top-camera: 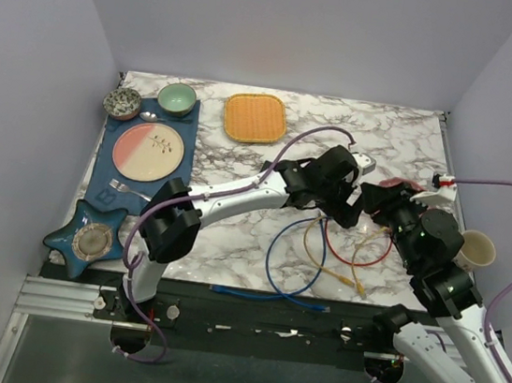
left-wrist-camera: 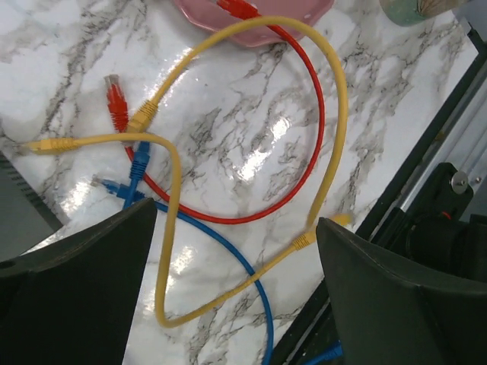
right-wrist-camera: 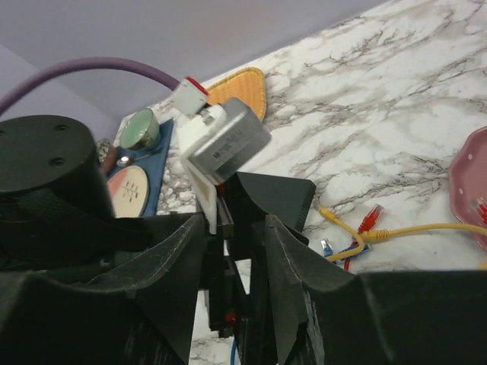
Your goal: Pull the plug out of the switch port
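Red cable (left-wrist-camera: 316, 129), yellow cable (left-wrist-camera: 339, 114) and blue cable (left-wrist-camera: 255, 277) loop over the white marble tabletop (left-wrist-camera: 228, 106) beneath the wide-spread left pincer (left-wrist-camera: 236, 222); right pincer (right-wrist-camera: 232, 232) beside it, fingers close together, grip unclear.

A square woven yellow mat (top-camera: 255, 118) lay on the marble worktop (top-camera: 396, 134), near a pale green bowl (top-camera: 177, 98) seemingly on a navy placemat (top-camera: 100, 171).

Past the right gripper's (right-wrist-camera: 234, 232) jaws, a yellow cable (right-wrist-camera: 415, 228) and red plug (right-wrist-camera: 370, 218) lie on the marble table (right-wrist-camera: 380, 99).

left arm (top-camera: 232, 196): white links, black joints | cable (top-camera: 303, 134): purple | left gripper (left-wrist-camera: 236, 219): black
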